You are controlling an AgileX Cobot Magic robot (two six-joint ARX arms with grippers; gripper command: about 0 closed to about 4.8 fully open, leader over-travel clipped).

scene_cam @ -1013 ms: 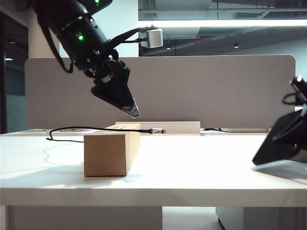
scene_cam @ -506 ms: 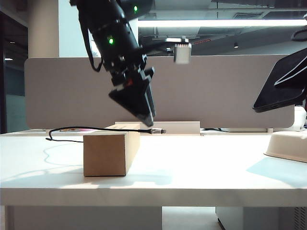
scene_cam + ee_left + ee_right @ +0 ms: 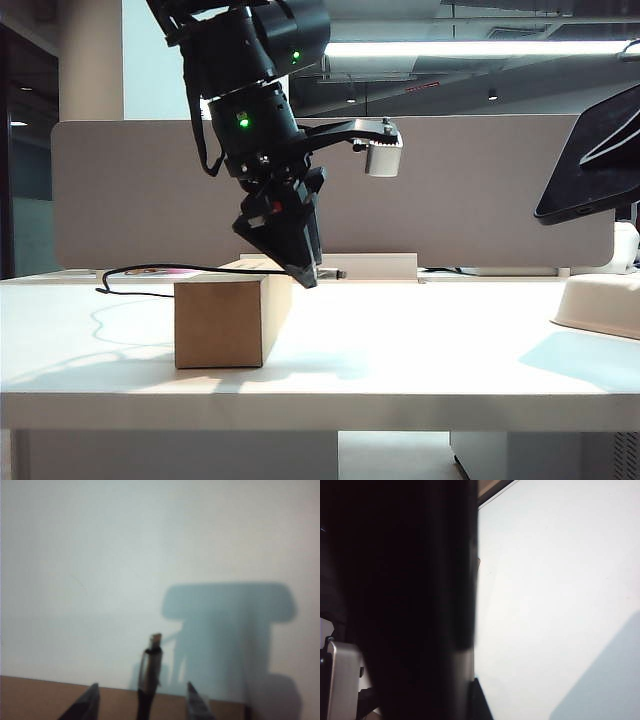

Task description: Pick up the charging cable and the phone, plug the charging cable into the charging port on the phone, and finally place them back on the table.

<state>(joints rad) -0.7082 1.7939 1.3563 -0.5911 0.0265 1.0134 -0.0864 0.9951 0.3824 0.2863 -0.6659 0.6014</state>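
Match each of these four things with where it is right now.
1. phone
2. cable
3. box
4. left claw

A. standing on the table
B. lying across the box top
C. open, astride the cable's plug
D. held up in the air at the right

Pairs: 1-D, 2-B, 3-A, 4-C

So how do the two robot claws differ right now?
The left gripper hangs low over the cardboard box, while the right gripper is raised at the table's right end, itself mostly out of sight. The left gripper's jaws stand open astride the charging cable; the right gripper is shut on the phone. Both are black.
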